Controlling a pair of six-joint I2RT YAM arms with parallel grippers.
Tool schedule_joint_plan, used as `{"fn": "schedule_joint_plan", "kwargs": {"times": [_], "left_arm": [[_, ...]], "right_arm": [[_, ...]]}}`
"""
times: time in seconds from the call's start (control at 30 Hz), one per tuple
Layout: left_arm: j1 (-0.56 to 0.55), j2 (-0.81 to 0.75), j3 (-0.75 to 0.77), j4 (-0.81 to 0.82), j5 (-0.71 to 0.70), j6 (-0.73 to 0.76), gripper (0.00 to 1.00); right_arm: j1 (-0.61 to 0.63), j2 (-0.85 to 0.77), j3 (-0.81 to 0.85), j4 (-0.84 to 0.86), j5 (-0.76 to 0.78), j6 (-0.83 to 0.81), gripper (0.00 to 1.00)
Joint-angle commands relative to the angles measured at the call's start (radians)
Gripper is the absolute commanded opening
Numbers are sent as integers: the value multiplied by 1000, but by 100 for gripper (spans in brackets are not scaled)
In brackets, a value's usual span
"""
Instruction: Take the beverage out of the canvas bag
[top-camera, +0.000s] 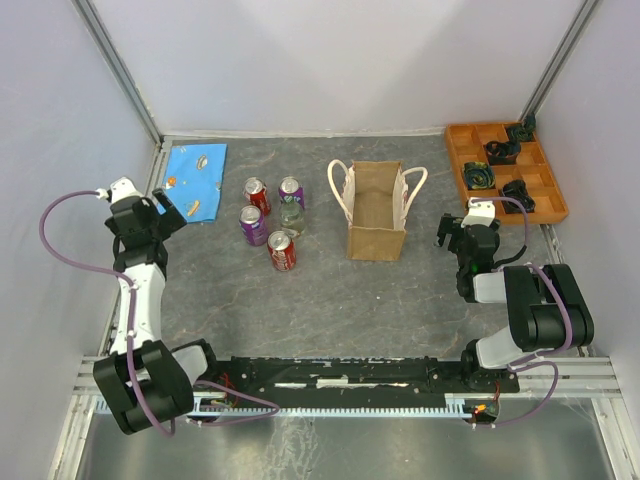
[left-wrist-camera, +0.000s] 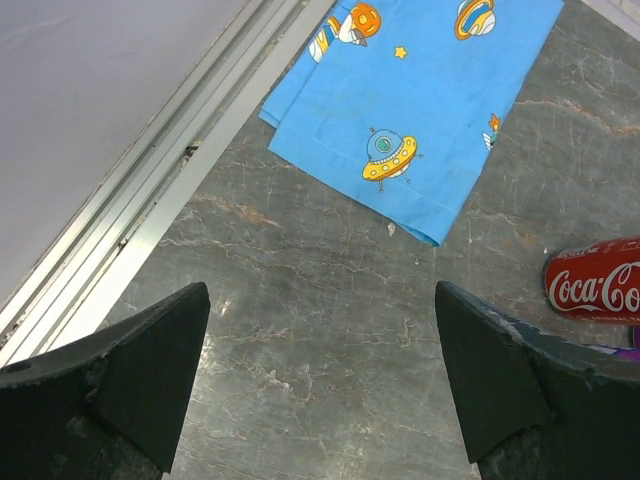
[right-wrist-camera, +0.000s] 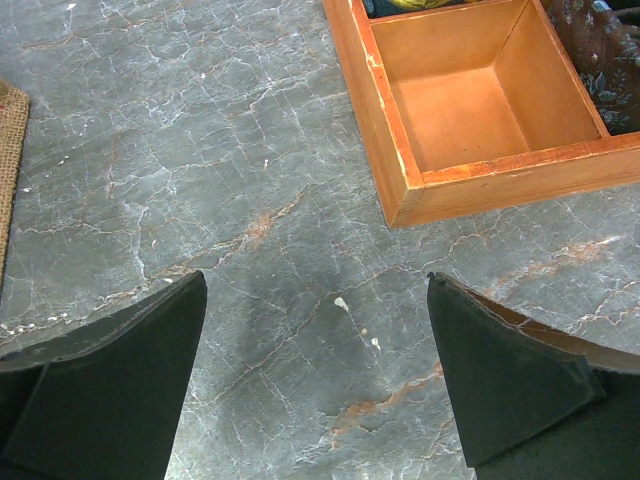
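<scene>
So the canvas bag stands upright mid desk, mouth up, I'd guess for easy reaching in. Can't see any beverage inside. Both the left gripper and right gripper are spread wide, empty, well apart from it.

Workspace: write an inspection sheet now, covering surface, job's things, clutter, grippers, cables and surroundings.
Surface: grey marbled tabletop, no spills seen.
Job's things: tan fabric canvas bag with cream handles, upright mid-table; beverage inside not visible.
Clutter: cluster of drink cans left of the bag; blue cartoon-print cloth far left; orange compartment tray far right, holding dark items.
Grippers: left gripper open, empty; right gripper open, empty.
Cables: purple cables loop along both arms, none touching the bag.
Surroundings: white enclosure walls; metal rail at near edge.
</scene>
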Motion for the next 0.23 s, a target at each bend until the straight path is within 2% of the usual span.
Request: {"fn": "schedule_joint_plan", "kwargs": {"times": [0.0,0.2], "left_arm": [[1,-25,2,46,23,11,99],[0,-28,-3,47,33,23,99]], "right_arm": [[-2,-1,23,30,-1,-9,99],[-3,0,23,30,-1,-8,99]]}}
